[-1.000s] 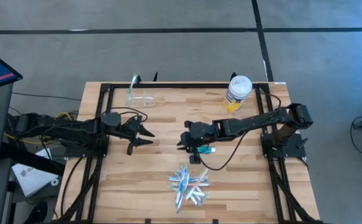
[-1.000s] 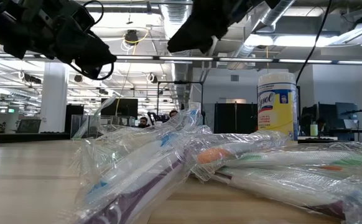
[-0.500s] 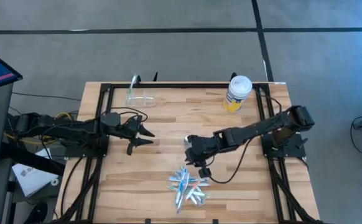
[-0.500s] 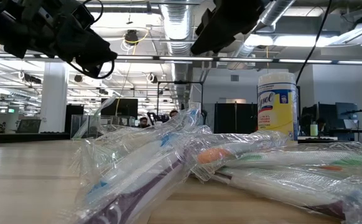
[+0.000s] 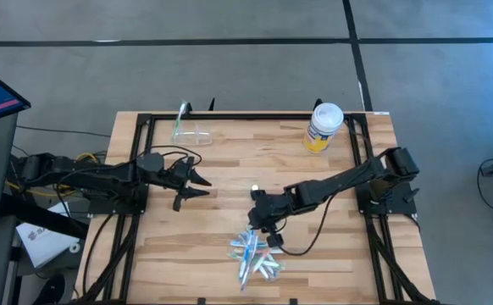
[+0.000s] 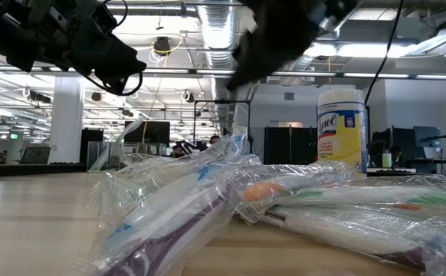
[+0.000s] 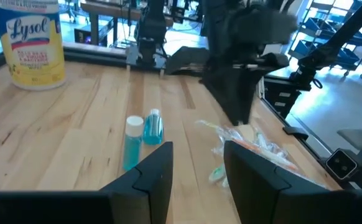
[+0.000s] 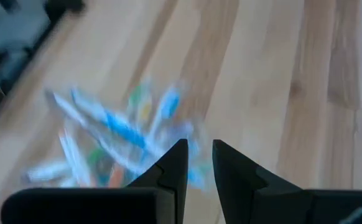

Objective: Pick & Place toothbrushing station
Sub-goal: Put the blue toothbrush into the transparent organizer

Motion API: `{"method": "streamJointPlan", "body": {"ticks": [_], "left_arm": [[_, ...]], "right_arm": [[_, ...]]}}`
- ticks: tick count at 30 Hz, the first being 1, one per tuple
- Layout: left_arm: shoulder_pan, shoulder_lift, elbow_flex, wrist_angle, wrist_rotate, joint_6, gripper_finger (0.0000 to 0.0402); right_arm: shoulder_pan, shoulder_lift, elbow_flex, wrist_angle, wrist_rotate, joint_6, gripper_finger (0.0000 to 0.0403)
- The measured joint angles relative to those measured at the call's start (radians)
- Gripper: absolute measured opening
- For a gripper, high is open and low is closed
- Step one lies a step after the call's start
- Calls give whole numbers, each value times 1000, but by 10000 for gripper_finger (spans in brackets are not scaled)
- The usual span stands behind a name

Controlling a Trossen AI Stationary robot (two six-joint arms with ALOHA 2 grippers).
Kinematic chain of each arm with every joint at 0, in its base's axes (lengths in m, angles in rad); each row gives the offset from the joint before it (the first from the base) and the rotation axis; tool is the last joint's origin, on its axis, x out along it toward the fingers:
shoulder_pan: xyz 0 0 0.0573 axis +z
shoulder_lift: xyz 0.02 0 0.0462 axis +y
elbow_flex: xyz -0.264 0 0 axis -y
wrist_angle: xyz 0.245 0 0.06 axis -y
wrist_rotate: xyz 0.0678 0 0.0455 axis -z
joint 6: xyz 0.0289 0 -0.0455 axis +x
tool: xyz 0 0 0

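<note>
- Toothbrushes (image 5: pixel 255 254) lie heaped near the front edge of my counter (image 5: pixel 221 169), slim blue, green, pink and white handles sealed in crinkled clear wrappers that catch the light.
- From counter height the heap (image 6: pixel 231 207) looks like glossy, creased film over pale handles, with a spot of orange showing through.
- My right claw (image 5: pixel 262 222) hangs just above the rear of that heap; its two dark fingers (image 8: pixel 175 165) stand a narrow gap apart with nothing between them.
- My left claw (image 5: pixel 197 185) waits over the left half of the counter, well apart from the brushes; its fingers (image 7: pixel 159 168) are parted and hold nothing.
- My left wrist view shows a small teal-blue tube (image 7: pixel 131 143) with a white cap and a tiny bottle (image 7: pixel 153 127) lying on its side, touching or nearly so, on the bare planks.
- A small clear plastic cup (image 5: pixel 197 134) lies on its side near the back left corner, a toothbrush (image 5: pixel 180 119) beside it.
- A round white-lidded jar (image 5: pixel 324 127) with a yellow label stands at the back right.
- The counter itself is pale, striped butcher-block wood inside a black metal frame.
</note>
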Motion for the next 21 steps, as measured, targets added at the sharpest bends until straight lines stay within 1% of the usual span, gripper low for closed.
{"method": "streamJointPlan", "body": {"ticks": [5,13,21], "left_arm": [[0,0,0,2,0,0,136],[0,0,0,3,0,0,136],[0,0,0,2,0,0,136]], "right_arm": [[-17,-2,1,17,-1,60,66],[-42,-1,1,2,-4,51,66],[-37,18,1,-28,-9,21,67]]}}
